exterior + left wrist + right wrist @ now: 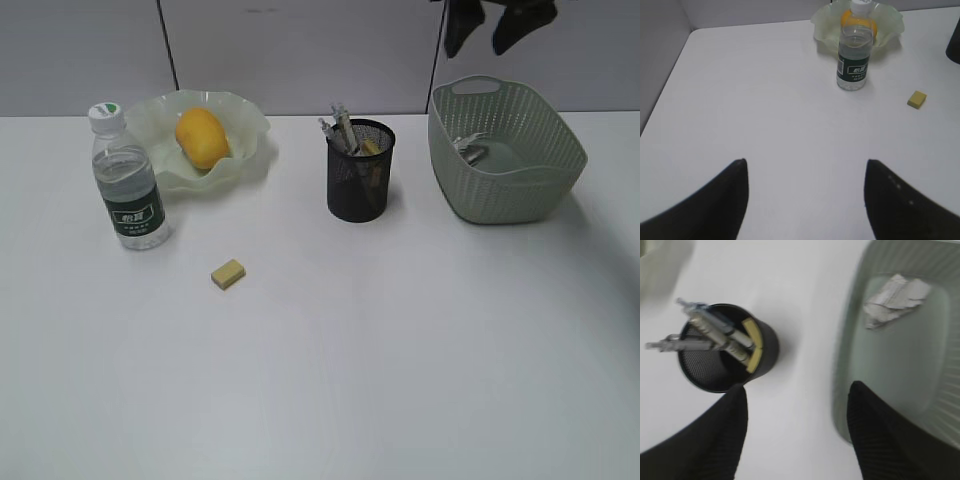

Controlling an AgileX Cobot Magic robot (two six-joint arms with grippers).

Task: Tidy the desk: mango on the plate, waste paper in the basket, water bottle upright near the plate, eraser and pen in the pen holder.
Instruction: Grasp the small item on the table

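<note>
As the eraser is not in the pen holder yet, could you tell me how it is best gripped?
The eraser lies flat and apart on the desk. I would bring the open left end effector straight down and pinch its two long sides, the narrower span.

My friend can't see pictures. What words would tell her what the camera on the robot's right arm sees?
Looking down between the open right gripper's two dark fingers: a black mesh pen holder with pens and a yellow eraser on the left, and a green basket holding crumpled waste paper on the right, both on a white desk.
</note>
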